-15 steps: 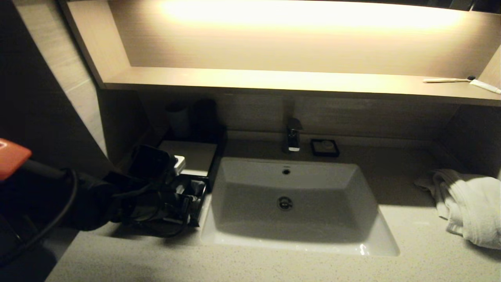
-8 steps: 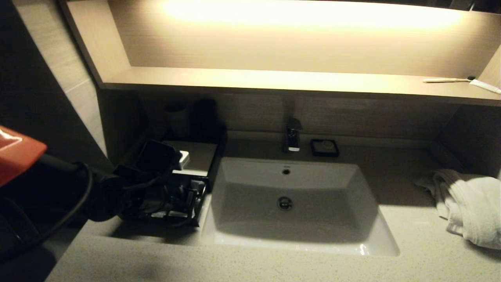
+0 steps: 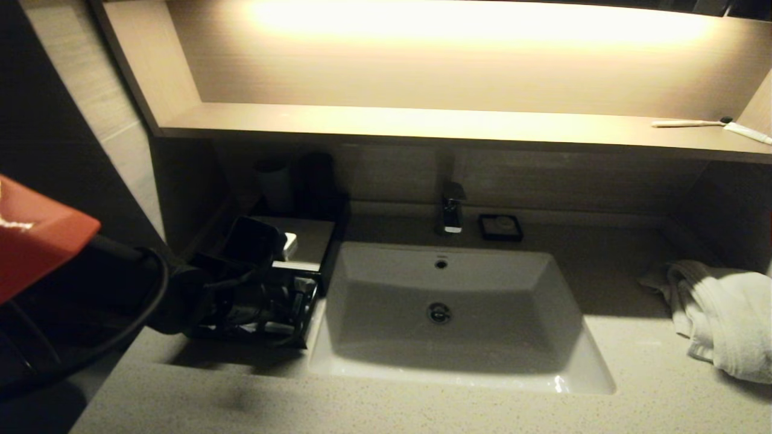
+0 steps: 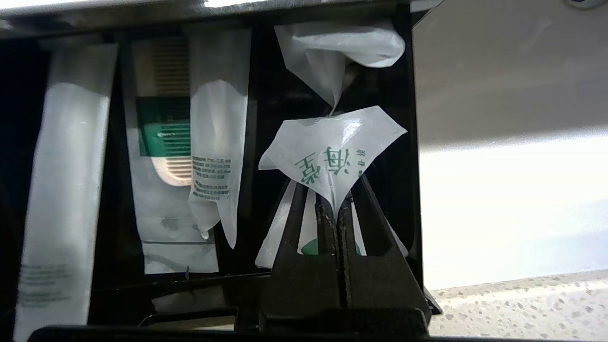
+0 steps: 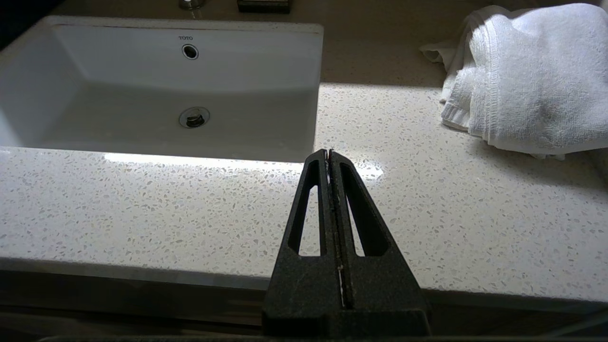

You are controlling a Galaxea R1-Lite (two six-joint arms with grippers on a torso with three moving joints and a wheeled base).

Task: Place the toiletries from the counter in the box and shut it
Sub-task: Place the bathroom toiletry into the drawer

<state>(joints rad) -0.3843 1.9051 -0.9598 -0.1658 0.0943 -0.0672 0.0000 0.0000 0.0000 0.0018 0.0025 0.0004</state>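
Observation:
The black box [image 3: 304, 238] stands left of the basin, its drawer [image 3: 301, 328] pulled out toward me. My left gripper [image 3: 274, 301] hangs over the drawer. In the left wrist view the left gripper [image 4: 336, 202] is shut on a crumpled white sachet [image 4: 332, 152] with green print, above the compartment by the drawer's basin-side wall [image 4: 411, 142]. Other wrapped toiletries lie in the drawer: a long white pack [image 4: 66, 166], a wrapped comb with a green label [image 4: 164, 142] and a twisted white wrapper [image 4: 337, 52]. My right gripper [image 5: 328, 153] is shut and empty over the counter [image 5: 142, 209] near its front edge.
A white basin [image 3: 446, 313] sits mid-counter with a faucet [image 3: 452, 211] and a black soap dish [image 3: 500, 227] behind it. A white towel [image 3: 724, 313] lies at the right. Dark cups [image 3: 313, 181] stand behind the box. A toothbrush [image 3: 687, 123] lies on the lit shelf.
My left arm has moved forward and to the right, carrying the gripper farther over the open drawer. The right arm has not moved.

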